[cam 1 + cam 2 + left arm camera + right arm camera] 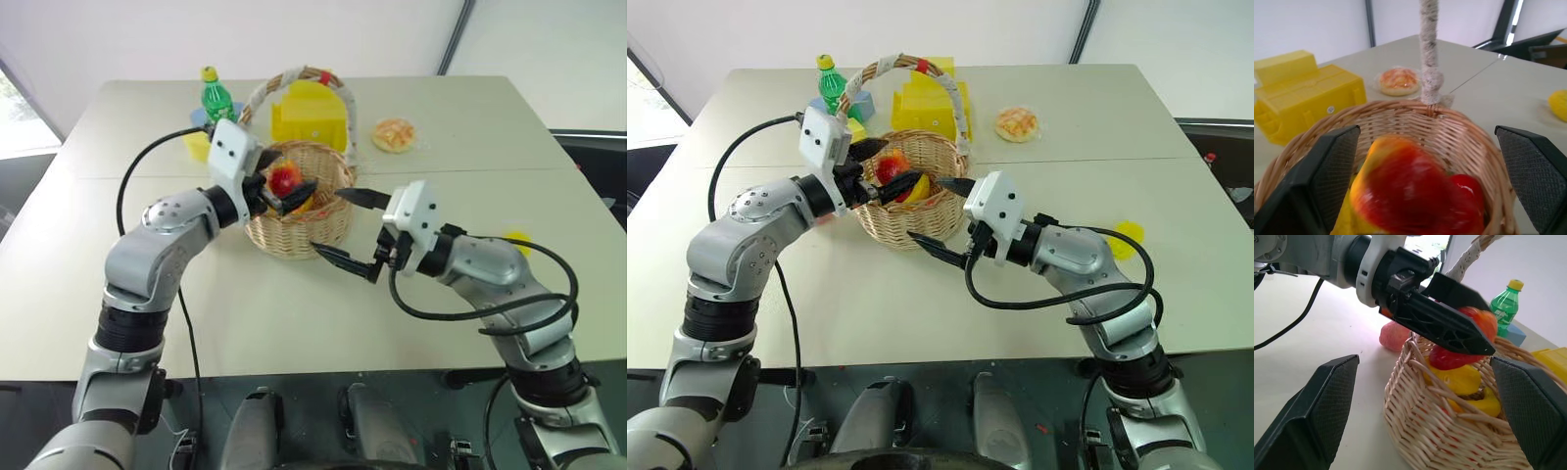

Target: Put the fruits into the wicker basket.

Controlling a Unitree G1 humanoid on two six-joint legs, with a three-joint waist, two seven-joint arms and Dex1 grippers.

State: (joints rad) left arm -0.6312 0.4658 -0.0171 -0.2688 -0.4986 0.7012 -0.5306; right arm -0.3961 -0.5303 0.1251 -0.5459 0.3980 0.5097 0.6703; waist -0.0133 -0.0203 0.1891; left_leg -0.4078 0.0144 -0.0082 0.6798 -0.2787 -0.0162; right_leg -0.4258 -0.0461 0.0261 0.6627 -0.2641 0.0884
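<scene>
The wicker basket (pixel 294 235) stands mid-table, its wrapped handle (pixel 284 80) arching over it. My left gripper (pixel 282 182) hovers level over the basket's mouth, open. A red-and-yellow fruit (pixel 1410 196) sits between its spread fingers without touching them, blurred, just above the contents. A glossy red fruit (pixel 1449 357) and yellow bananas (pixel 1474 404) lie inside. My right gripper (pixel 940 214) is open at the basket's near right wall, one finger near the rim and one low. A pink peach (pixel 1395 335) rests on the table beside the basket. A bumpy yellow object (pixel 516 240) lies far right.
Behind the basket stand a yellow boxy plastic toy (pixel 312 113), a green bottle (pixel 216 98) and a yellow block (pixel 196 145). A tan bread bun (pixel 394 134) lies at the back right. The table's front edge (pixel 313 372) runs close below both arms.
</scene>
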